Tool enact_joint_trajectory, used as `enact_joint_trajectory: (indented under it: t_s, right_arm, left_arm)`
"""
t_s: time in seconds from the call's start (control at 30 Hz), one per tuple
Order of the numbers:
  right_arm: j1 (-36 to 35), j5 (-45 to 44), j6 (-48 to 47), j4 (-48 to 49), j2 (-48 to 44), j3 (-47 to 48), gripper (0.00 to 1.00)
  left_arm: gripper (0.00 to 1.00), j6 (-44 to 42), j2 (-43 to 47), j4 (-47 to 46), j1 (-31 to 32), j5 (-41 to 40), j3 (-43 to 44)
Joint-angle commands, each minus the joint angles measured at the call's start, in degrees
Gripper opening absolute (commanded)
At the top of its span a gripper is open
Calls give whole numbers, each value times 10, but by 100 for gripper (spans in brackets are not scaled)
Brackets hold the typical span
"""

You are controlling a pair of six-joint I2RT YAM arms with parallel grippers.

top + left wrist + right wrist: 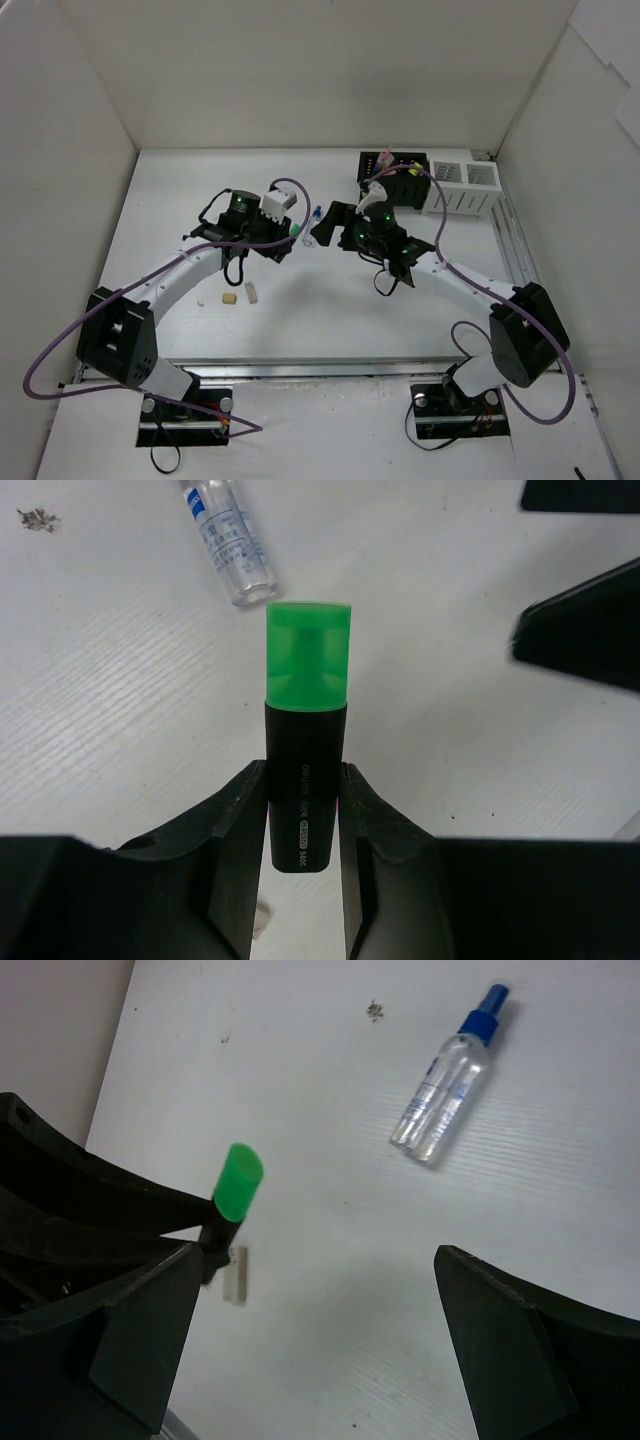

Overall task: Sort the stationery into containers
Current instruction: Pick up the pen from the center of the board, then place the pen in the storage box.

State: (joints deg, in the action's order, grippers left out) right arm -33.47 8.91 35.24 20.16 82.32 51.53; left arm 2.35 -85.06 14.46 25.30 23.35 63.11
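I'm seeing the highlighter [306,730] sitting between the left gripper's [303,810] fingers, with the bottle [228,540] lying on the table [180,190] just beyond it, before the right gripper [320,1300]. The erasers [242,295] are lying beside the left arm; the organiser [395,172] is standing at the back, right of centre, with the bins [460,187] to its right

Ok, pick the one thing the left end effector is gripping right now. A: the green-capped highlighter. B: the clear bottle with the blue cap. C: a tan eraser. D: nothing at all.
A: in the left wrist view the left end effector pinches the black barrel of the green-capped highlighter, while the bottle lies loose on the table beyond it.
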Motion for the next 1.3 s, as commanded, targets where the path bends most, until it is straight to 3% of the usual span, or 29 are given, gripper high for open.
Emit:
enact_joint_trajectory:
  t_s: [0.0, 0.23, 0.37, 0.47, 0.57, 0.6, 0.73, 0.8, 0.83, 0.87, 0.9, 0.97, 1.27]
  right_arm:
    - [-40, -51, 50, 117, 25, 50, 98]
    - [-94, -127, 76, 133, 102, 77, 94]
    - [-105, -136, 90, 134, 122, 85, 84]
    - [-109, -126, 100, 145, 129, 83, 68]
    - [-114, -113, 109, 179, 131, 74, 43]
    - [-117, -110, 109, 184, 129, 73, 30]
    - [-116, -122, 91, 196, 108, 64, 2]
    - [-115, -138, 79, 196, 87, 59, 0]
    - [-113, -159, 62, 196, 79, 53, 0]
    - [-110, -172, 53, 195, 71, 50, 0]
    - [-102, -183, 41, 196, 52, 47, 0]
    - [-85, -205, 19, 190, 34, 39, 0]
    - [56, -352, -162, 118, -24, 111, 0]
  left_arm:
    - [0, 20, 29, -39, 25, -5, 4]
    - [0, 35, 46, -47, 41, -17, 1]
    - [0, 39, 54, -50, 41, -20, 3]
    - [0, 42, 57, -58, 41, -16, 3]
    - [0, 47, 53, -67, 41, -11, 10]
    - [0, 48, 51, -70, 47, -9, 11]
    - [0, 51, 34, -71, 47, -4, 28]
    - [16, 49, 23, -76, 47, 3, 34]
    - [29, 49, 18, -77, 47, 10, 35]
    - [56, 48, 16, -80, 47, 11, 36]
    - [67, 46, 17, -80, 47, 12, 37]
    - [99, 43, 26, -84, 47, 5, 32]
    - [99, 44, 83, -101, -27, -1, -29]
